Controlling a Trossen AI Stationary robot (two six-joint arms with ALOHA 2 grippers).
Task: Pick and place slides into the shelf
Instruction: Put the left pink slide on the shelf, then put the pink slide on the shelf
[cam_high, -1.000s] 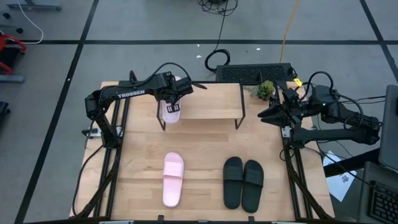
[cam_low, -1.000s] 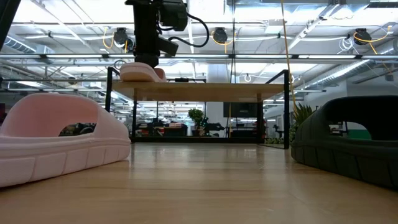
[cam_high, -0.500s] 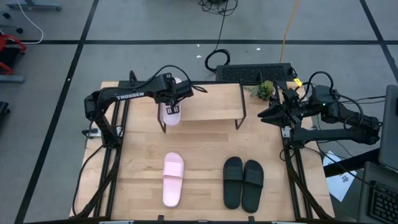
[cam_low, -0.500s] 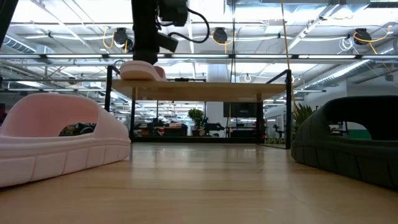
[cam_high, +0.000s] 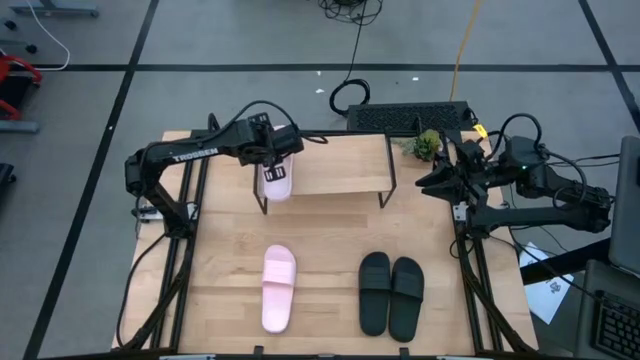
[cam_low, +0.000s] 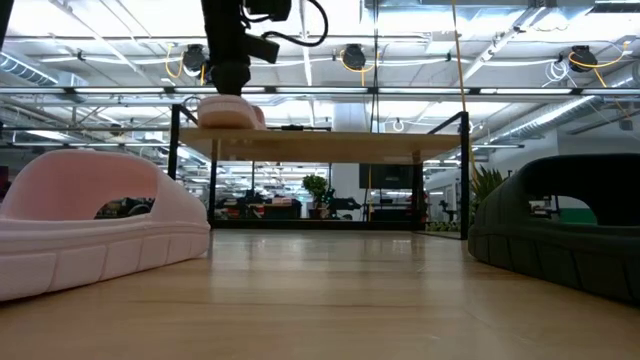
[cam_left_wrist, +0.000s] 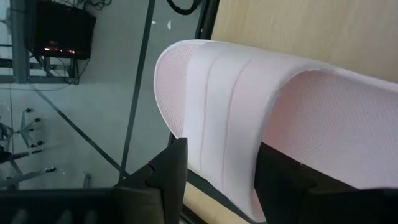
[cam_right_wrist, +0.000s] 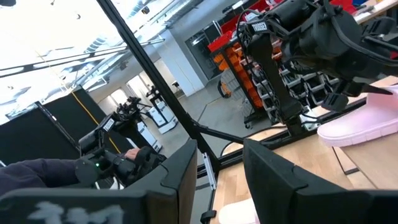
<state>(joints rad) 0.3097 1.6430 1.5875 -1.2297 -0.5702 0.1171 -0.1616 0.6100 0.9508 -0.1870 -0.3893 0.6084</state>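
Left claw back, plant beyond.

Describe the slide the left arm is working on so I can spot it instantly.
Find the shelf at the table's far edge. At its left end lies a pale pink slide, under the left gripper. It is the only slide on the shelf.

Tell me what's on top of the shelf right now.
One pink slide lies at the left end of the shelf, with the left pincer over it, hiding part of it. The rest of the board shows bare wood.
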